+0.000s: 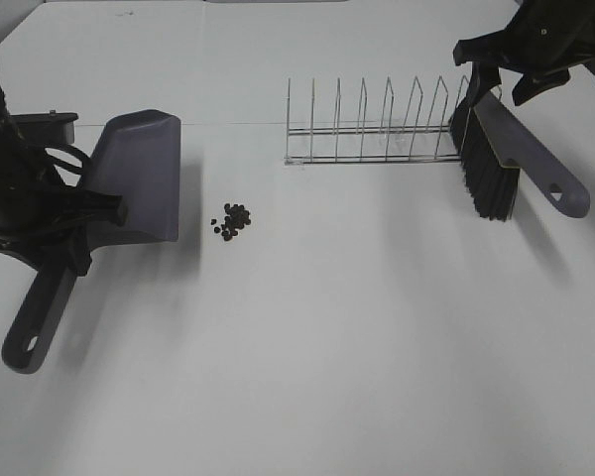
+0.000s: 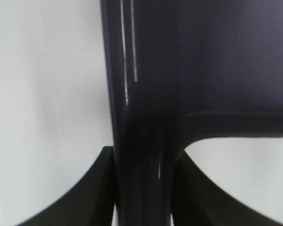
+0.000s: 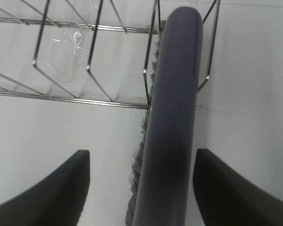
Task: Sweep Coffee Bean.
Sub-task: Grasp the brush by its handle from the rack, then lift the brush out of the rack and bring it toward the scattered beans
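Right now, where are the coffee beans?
In the exterior high view, the coffee beans lie clustered on the table left of centre, just right of the dustpan, lower left of the wire rack.

dustpan point(image 1: 139, 174): smooth grey-purple plastic; you'll see thin glossy streaks on its ribs up close
brush point(image 1: 526, 159): smooth plastic back, same colour, soft satin sheen
bristles point(image 1: 488, 188): black fibres, fine and matt, a few stray ends
rack point(image 1: 367, 134): thin bright metal wire, shiny
table point(image 1: 327, 357): white, smooth, matt
coffee beans point(image 1: 234, 220): dark and dull; too small for you to judge texture
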`<control>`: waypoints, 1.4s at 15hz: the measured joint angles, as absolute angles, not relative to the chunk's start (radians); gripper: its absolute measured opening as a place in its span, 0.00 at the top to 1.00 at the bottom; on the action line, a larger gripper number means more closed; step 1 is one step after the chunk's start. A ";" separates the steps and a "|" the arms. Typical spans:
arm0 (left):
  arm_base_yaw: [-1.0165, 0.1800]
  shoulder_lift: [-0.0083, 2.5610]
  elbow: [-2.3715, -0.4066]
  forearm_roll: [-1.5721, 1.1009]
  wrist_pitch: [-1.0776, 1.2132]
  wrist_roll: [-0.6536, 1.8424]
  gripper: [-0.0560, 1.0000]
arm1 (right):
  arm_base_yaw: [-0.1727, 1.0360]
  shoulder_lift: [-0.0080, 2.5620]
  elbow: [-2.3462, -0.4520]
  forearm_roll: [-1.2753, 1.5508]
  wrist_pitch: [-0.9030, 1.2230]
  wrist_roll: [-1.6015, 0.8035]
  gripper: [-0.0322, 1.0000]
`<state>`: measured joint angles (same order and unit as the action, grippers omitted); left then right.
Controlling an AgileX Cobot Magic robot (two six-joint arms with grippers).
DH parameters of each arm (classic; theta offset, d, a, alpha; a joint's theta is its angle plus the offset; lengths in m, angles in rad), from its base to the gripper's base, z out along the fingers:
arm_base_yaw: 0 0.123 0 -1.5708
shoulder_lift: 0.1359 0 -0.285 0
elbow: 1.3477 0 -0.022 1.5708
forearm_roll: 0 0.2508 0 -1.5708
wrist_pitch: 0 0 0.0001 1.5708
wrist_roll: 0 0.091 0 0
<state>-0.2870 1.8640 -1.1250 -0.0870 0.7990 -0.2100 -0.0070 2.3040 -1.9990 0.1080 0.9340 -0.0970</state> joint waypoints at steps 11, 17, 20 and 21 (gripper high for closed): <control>-0.287 1.864 -1.125 -0.087 0.802 -0.203 0.70 | -0.008 2.410 -2.124 0.052 1.059 -0.083 0.69; -0.287 1.864 -1.125 -0.087 0.803 -0.201 0.70 | -0.009 2.363 -2.385 0.055 1.219 -0.033 0.69; -0.287 1.864 -1.125 -0.086 0.809 -0.195 0.70 | -0.009 2.237 -2.341 0.079 1.221 0.000 0.69; -0.287 1.864 -1.125 -0.085 0.809 -0.195 0.70 | -0.009 2.197 -2.275 0.099 1.221 0.000 0.69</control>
<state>-0.2870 1.8640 -1.1250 -0.0850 0.8090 -0.1950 -0.0090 2.1970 -2.2750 0.0990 1.2210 0.0000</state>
